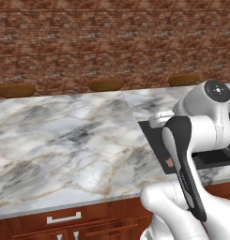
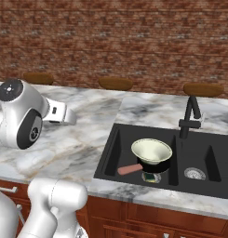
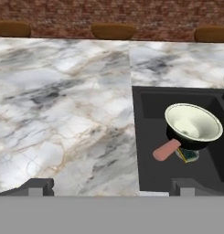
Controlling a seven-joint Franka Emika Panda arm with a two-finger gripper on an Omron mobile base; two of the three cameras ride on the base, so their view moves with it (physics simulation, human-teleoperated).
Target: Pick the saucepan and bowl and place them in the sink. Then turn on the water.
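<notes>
While the arm hangs above the counter, everything below is placed against the sink.
Stools: three brown round tops (image 2: 115, 83) stand behind the counter's far edge, under the brick wall (image 2: 134, 37), left of and behind the sink.
Counter: marble top (image 3: 63, 105) runs wide and bare left of the sink, out to the near edge above the wood cabinets (image 1: 65, 220).
Gripper: the gripper (image 3: 111, 186) hangs over the near counter edge, at the sink's left rim; its two dark tips (image 3: 38, 186) stand far apart, open, nothing between them.
Sink: black double basin (image 2: 110, 153) set in the counter, a divider between the basins.
Saucepan: black pan (image 2: 155, 166) sits in the sink's left basin, over the drain, its pink handle (image 3: 166, 150) pointing toward the left near corner.
Bowl: cream bowl (image 3: 193, 122) rests upright on the saucepan, inside the left basin, ahead of the right tip and well apart from it.
Faucet: slim black arch (image 2: 190, 116) rises at the sink's back rim, above the divider.
Drain: steel ring (image 2: 195, 173) lies in the right basin.
</notes>
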